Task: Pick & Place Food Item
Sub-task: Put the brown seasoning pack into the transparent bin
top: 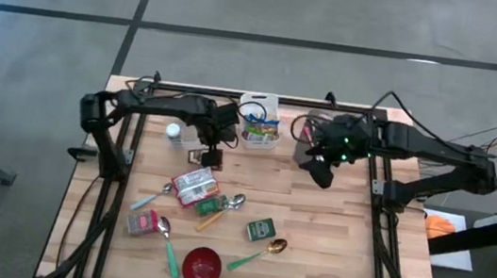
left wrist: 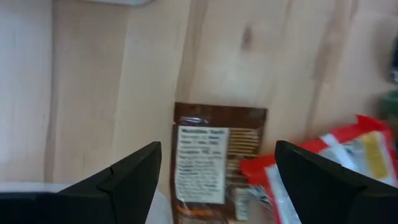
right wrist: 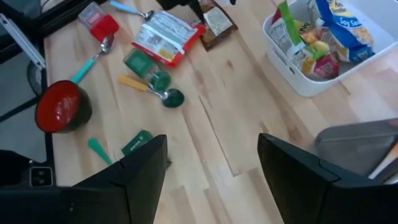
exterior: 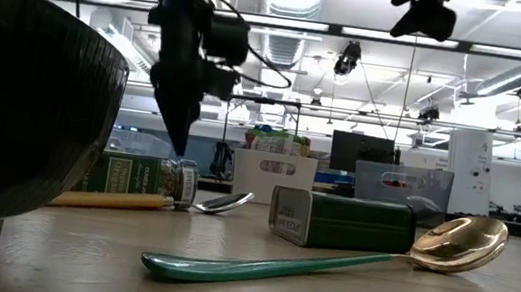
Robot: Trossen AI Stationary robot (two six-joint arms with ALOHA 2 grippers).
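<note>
The left gripper (top: pixel 211 158), jaws spread and empty, is hovering over a brown snack packet (left wrist: pixel 214 163) at the high view's centre left. The right gripper (top: pixel 322 174) is waiting at upper right, jaws apart; nothing is being carried yet to the white bin (top: pixel 259 121)

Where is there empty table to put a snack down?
The wooden table is bare on its right half, between the green tin and the right edge, below the right gripper. It is crowded on the left around the red-and-white food packet and red bowl.
</note>
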